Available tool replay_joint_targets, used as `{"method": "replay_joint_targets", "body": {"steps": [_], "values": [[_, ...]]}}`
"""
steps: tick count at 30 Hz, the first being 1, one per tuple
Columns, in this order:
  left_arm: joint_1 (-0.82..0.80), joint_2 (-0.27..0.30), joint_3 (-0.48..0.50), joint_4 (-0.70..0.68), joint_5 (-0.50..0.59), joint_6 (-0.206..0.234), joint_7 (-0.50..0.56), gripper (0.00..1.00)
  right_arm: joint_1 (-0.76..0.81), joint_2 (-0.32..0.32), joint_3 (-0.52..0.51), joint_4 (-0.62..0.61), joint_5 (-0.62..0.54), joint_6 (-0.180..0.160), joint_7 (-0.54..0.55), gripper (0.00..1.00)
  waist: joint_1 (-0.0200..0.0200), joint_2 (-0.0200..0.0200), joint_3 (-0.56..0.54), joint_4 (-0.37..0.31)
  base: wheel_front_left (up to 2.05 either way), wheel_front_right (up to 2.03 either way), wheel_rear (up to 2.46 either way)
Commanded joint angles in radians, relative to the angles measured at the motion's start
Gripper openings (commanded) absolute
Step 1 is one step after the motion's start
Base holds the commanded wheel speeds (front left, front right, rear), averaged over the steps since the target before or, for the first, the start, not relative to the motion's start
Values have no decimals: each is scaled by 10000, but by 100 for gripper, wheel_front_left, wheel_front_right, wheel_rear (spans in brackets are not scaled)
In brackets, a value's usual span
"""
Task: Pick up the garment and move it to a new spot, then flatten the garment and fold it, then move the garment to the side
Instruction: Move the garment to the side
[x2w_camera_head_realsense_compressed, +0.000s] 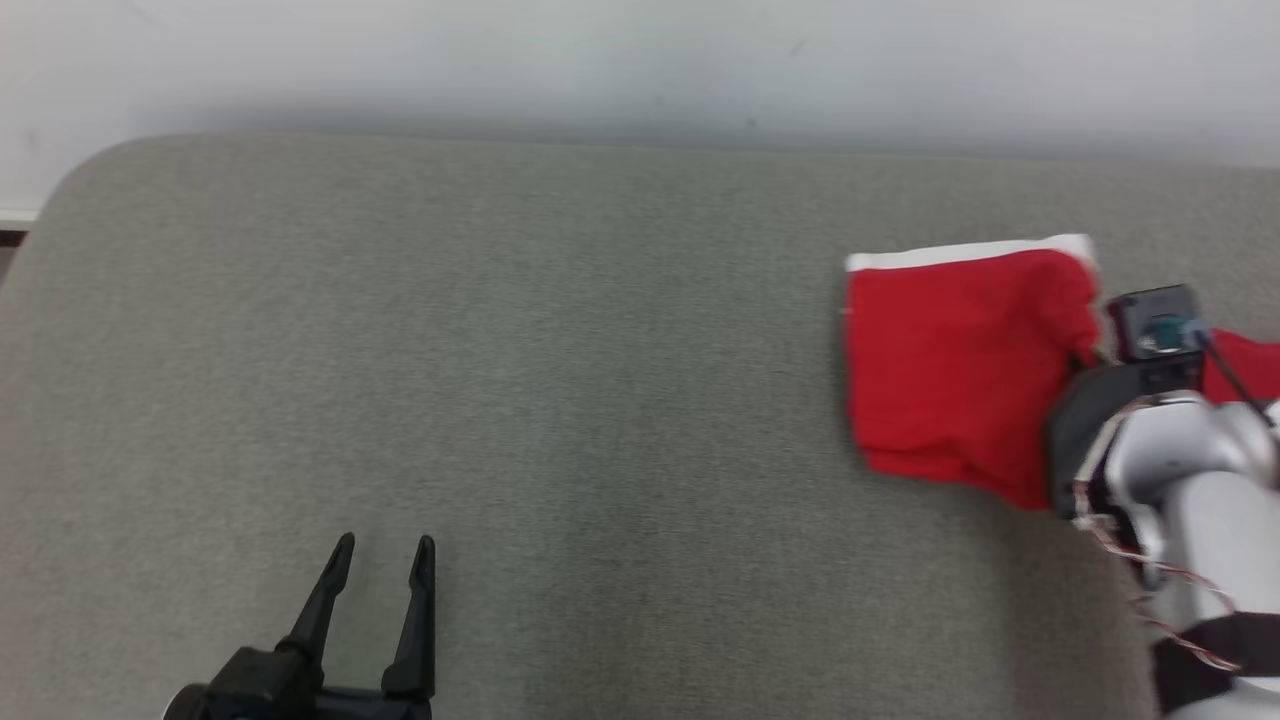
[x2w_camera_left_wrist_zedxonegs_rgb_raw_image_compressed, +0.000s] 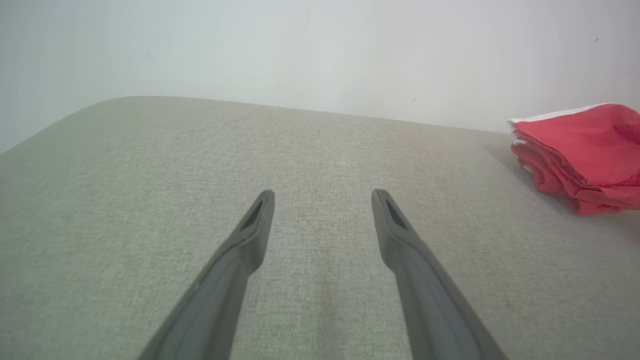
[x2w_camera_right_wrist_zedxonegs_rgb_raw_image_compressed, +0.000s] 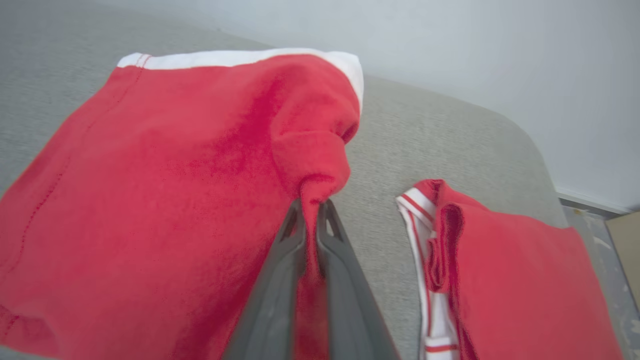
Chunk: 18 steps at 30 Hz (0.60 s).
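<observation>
The garment is red with a white band along its far edge and lies at the right of the grey padded surface. In the right wrist view my right gripper is shut on a bunched fold at the right edge of the garment, with cloth pinched between the fingertips and pulled up slightly. In the head view the right wrist covers the garment's near right corner. My left gripper stands open at the lower left, far from the garment, with nothing between its fingers.
A second red cloth with white-striped trim lies just right of the held garment, partly behind my right wrist. A pale wall runs along the surface's far edge. The surface's rounded right end drops to the floor.
</observation>
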<state>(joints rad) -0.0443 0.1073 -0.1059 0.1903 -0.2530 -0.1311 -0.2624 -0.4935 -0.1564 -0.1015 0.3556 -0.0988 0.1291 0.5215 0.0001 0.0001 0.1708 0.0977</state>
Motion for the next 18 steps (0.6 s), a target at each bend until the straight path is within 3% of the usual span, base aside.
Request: {"method": "replay_joint_targets", "body": {"steps": [1,9,10,18], "values": [[-219,-14,-39,-64,16,16,-22,100,256,-461,67,-428,-164,21,278,0,-1,-1,270,-668,0,0,0],[-612,149,-259,-69,24,15,-22,100,1087,-2532,378,-2498,141,21,1459,0,-1,-1,923,-1367,0,0,0],[-751,218,-339,-45,-24,15,-22,100,1112,-3020,571,-2546,239,19,1543,0,-1,-1,1096,-1434,0,0,0],[-1213,449,-711,-72,-183,15,-22,100,862,-4335,342,-2062,-98,12,1445,0,-1,-1,1795,-1319,0,0,0]]}}
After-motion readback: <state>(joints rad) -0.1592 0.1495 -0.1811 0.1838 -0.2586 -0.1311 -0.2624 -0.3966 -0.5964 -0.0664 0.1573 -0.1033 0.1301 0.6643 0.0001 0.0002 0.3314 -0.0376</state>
